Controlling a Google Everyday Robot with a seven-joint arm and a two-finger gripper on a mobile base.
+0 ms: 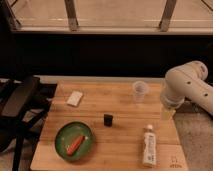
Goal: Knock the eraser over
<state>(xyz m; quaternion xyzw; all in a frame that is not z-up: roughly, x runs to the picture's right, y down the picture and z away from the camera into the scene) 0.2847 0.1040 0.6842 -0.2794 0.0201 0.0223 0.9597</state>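
The eraser (107, 119) is a small black block standing upright near the middle of the wooden table (120, 102). My white arm (186, 84) comes in from the right. Its gripper (167, 113) hangs at the table's right edge, to the right of the eraser and well apart from it, with nothing seen in it.
A flat white block (75, 98) lies at the back left. A green plate (64, 145) with an orange item (76, 144) sits front left. A clear cup (140, 92) stands at the back right. A white bottle (149, 145) lies front right. Black chairs (17, 102) stand left of the table.
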